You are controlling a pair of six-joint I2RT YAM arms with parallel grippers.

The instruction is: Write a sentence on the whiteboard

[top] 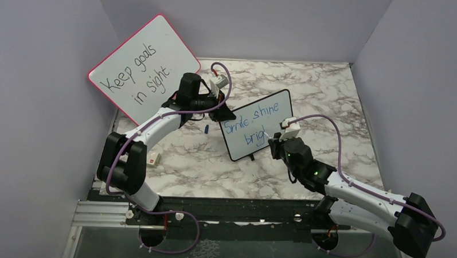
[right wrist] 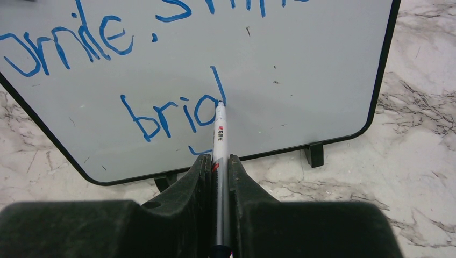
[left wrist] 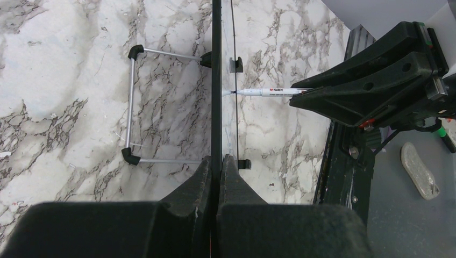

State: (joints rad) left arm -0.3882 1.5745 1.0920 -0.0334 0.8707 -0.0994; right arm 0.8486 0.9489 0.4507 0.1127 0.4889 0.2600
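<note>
The whiteboard stands upright on the worktop, with 1 side edge clamped in the left claw and the right claw, closed on a marker, facing its front with the tip touching the end of line 2 of the sentence.

I see my right gripper clamped on the marker, tip touching the whiteboard, blue writing just left.
</note>
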